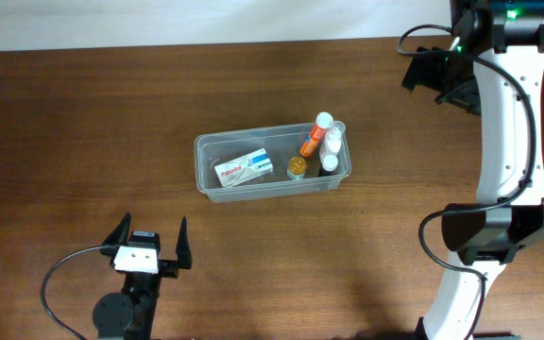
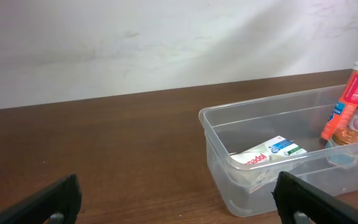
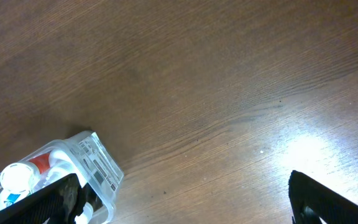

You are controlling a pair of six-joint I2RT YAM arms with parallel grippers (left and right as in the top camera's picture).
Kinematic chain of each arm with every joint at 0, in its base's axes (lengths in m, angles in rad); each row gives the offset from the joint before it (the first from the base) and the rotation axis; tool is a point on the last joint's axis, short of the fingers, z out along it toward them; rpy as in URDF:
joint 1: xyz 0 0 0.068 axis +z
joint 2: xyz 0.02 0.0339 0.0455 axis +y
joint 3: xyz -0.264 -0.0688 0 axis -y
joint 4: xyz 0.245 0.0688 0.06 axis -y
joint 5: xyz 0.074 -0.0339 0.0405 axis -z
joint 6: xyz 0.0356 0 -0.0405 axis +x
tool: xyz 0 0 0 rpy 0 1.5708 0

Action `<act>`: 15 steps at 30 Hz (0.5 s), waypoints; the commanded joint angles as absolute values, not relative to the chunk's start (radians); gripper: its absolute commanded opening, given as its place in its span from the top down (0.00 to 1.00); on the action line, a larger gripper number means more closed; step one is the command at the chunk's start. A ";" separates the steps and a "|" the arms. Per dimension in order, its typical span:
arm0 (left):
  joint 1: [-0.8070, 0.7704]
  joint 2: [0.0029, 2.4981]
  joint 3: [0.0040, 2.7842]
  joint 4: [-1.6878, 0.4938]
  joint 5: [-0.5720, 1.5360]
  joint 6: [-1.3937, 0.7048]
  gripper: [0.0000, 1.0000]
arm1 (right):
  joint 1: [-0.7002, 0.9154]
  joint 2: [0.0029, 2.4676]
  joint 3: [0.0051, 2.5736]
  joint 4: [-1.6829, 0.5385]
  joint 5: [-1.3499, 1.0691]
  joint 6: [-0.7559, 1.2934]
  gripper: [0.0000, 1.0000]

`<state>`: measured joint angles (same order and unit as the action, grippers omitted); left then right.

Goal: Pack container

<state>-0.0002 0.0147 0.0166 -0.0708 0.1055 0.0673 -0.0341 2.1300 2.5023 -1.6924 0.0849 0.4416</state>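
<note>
The clear plastic container stands at the table's middle. It holds a white box at its left and several small bottles at its right end, among them an orange tube and a white bottle. My left gripper is open and empty, near the front edge, short of the container. In the left wrist view the container lies ahead to the right. My right gripper is far back right, open and empty. The container's corner shows at that view's lower left.
Brown wooden table with a pale wall beyond its far edge. The right arm's white links and base stand along the right side. A black cable loops by the left arm's base.
</note>
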 commanded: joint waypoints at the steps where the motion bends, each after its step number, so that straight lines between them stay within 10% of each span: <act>1: 0.006 0.007 0.009 -0.069 0.117 0.080 0.01 | -0.039 2.131 2.516 -1.695 0.083 0.447 0.02; 15: 0.006 0.007 0.009 -0.069 0.117 0.080 0.01 | -0.037 2.119 2.516 -1.695 0.083 0.447 0.02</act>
<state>-0.0002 0.0147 0.0166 -0.0708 0.1055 0.0673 -0.0341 2.1300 2.5023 -1.6924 0.0849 0.4419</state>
